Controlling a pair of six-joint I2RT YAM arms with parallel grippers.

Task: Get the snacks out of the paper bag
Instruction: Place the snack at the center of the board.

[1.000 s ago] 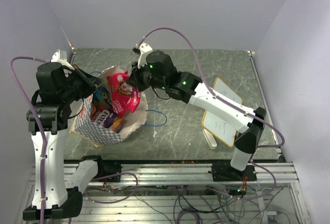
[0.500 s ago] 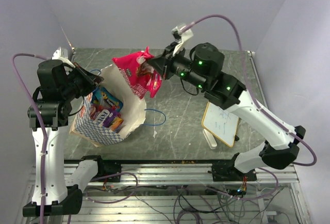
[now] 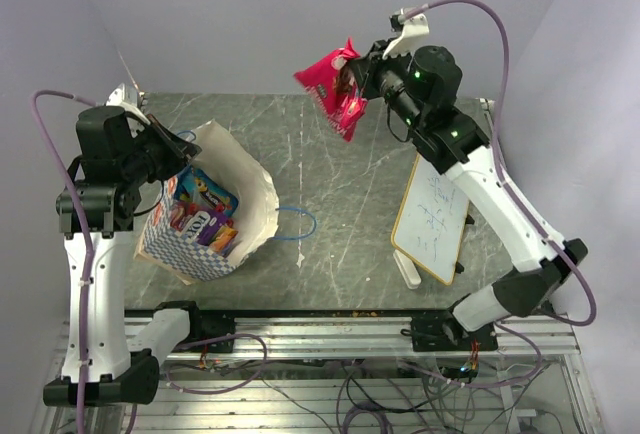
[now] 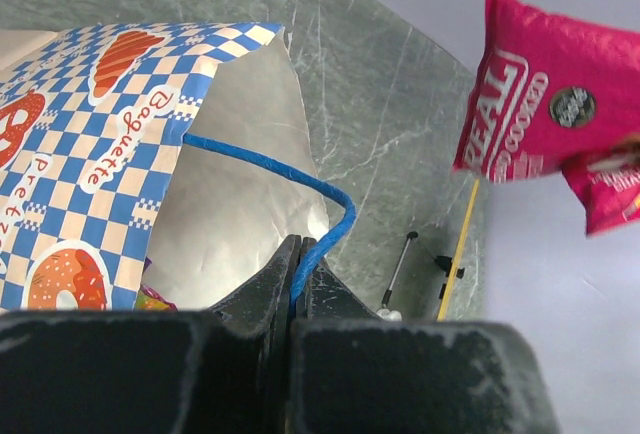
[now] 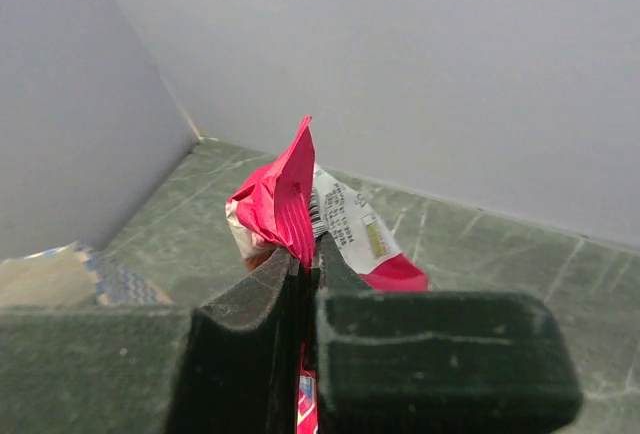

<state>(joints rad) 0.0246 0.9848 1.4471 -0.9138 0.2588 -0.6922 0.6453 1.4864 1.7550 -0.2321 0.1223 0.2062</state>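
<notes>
Right pincer (image 3: 352,76): closed on the crimped edge of the large red bag (image 3: 333,94), with no gap showing between the dark jaws in the wrist view.
Large red bag: glossy, pillow-shaped foil with white lettering and a ribbed seal. It hangs in the air over the far part of the surface, clear of the paper bag and well to its right.
Red bag, close up: the right wrist view shows a white panel with a barcode beside the red fold. The left wrist view shows a smaller red piece at the bag's lower corner. I cannot tell whether that piece is a second packet or a fold of the same one.
Left pincer (image 3: 178,152): shut on one thin blue string handle (image 4: 268,168), which runs up from between the jaws in an arc to the paper bag's rim.
Paper bag (image 3: 205,259): matte, creased paper with blue-and-white checks and orange-red pretzel and bread motifs. The inside is plain cream, and the mouth gapes toward the camera as it stands on the surface at the left.
Second handle (image 3: 300,224): one blue loop lying slack on the surface just beside the bag's right edge.
Contents: small glossy packets packed in the bottom, in purple (image 3: 204,227), blue-green (image 3: 208,192), orange (image 3: 228,242) and red (image 3: 181,218). Four colours show, but I cannot tell the exact count.
Surface (image 3: 350,204): flat, dark green-grey and veined like marble.
Whiteboard (image 3: 435,219): one board, wood-framed with faint writing, tilted at the right, well apart from the paper bag.
</notes>
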